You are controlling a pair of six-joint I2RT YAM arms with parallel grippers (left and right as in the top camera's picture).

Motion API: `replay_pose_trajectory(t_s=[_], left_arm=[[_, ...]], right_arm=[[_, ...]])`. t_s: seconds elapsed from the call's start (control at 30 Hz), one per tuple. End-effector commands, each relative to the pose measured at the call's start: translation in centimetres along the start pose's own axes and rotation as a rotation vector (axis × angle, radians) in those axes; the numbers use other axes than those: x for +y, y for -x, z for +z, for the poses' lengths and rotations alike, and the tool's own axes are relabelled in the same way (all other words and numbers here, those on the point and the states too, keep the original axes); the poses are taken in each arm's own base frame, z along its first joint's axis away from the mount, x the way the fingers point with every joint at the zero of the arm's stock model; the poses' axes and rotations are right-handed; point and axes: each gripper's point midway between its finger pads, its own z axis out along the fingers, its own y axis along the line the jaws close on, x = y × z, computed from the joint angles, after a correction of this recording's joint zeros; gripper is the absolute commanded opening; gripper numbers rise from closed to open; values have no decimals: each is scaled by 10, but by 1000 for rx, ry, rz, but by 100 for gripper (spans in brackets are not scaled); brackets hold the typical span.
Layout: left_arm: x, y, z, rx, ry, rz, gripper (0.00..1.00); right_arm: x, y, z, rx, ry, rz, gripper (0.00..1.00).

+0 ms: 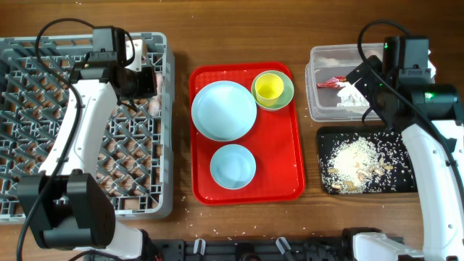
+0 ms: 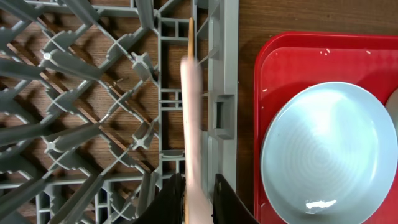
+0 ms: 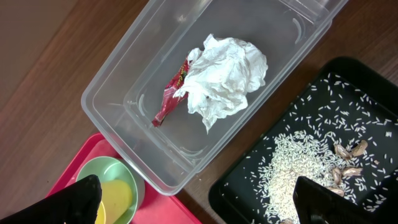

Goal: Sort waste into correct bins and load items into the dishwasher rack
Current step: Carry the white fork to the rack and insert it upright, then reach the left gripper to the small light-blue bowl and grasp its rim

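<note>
My left gripper point(image 1: 141, 81) point(image 2: 198, 183) is opening around a long pale stick with a thin wooden tip, the chopsticks point(image 2: 191, 93), over the right side of the grey dishwasher rack point(image 1: 43, 203) point(image 2: 224, 62). My right gripper point(image 1: 362, 76) point(image 3: 199, 205) is open and empty above the clear tub point(image 1: 313, 80) point(image 3: 112, 99), which holds crumpled tissue point(image 3: 227, 78) and the red wrapper point(image 3: 168, 102). The black tray point(image 1: 326, 138) point(image 3: 249, 186) holds rice scraps point(image 1: 355, 163) point(image 3: 292, 162). No fork shows.
The red serving tray point(image 1: 290, 188) carries the large blue plate point(image 1: 223, 110) point(image 2: 323, 155), the small blue dish point(image 1: 233, 166), and the green bowl point(image 1: 286, 94) point(image 3: 106, 171) with the yellow cup point(image 1: 269, 88) point(image 3: 118, 196) in it. A few rice grains lie on the table.
</note>
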Motion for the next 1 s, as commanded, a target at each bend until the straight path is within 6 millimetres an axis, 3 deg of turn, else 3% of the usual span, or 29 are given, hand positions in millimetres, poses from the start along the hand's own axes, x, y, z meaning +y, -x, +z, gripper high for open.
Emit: replay_pose_trajectory(t_s=[0.0,0.03,0.17,0.2,0.27,0.33,0.5,0.63,0.77,0.97], left_arm=[[-2,1,-5,-11,-12,17,26],[-2,1,-5,-11,-11,16,39],[-4,2,-8,-17,-24,-72,48],[-18,3,-14,-23,-98,-107,50],[-51,3,-28,-17,-286,-123,66],[-95,-6,-44,41,-533,-107,80],[-164,-49,-37,142,-541,126,83],[-211,-88,-24,158,-390,349,72],[-235,-120,-9,174,-250,454,69],[-240,-134,21,187,-133,427,72]], right_arm=[[-1,7,-8,-35,4,14,100],[-1,7,-8,-35,4,15,100],[-1,7,-8,-35,4,15,100],[-1,7,-8,-35,4,15,100],[-1,7,-8,-35,4,15,100],[-1,7,-8,-35,4,15,100],[-1,7,-8,-35,4,15,100],[-1,7,-8,-35,4,15,100],[-1,7,-8,-35,4,15,100],[-1,7,-8,-35,4,15,100]])
